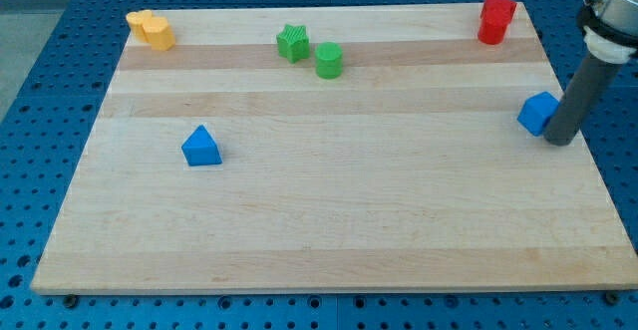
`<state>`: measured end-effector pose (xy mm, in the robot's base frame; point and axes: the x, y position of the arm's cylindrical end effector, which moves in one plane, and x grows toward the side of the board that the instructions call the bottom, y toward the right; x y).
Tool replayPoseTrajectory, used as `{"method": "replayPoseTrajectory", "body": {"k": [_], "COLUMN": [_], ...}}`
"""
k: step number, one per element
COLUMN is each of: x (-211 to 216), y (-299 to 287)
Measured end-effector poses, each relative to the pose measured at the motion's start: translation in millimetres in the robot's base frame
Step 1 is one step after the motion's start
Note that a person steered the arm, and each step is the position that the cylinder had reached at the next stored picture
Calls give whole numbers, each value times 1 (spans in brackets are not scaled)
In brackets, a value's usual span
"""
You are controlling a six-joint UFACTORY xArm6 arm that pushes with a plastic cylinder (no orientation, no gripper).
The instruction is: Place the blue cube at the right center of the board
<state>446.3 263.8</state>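
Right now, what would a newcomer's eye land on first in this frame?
Probably the dark rod at the view's right edge, my tip set against the right side of the blue cube at the board's right center. Next, the blue triangular block alone at left, then the red block in the top right corner.

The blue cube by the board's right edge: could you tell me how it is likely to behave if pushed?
The blue cube sits flat on the smooth wooden board, so it should probably slide rather than roll. It looks small and rigid, likely light. My tip is beside its right, off-centre, so a push may turn it.
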Motion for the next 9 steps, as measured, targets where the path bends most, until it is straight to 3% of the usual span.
{"method": "replayPoseTrajectory", "body": {"k": [2, 4, 6, 7, 9], "x": [-9, 26, 19, -6, -87], "y": [0, -7, -100, -145, -161]}}
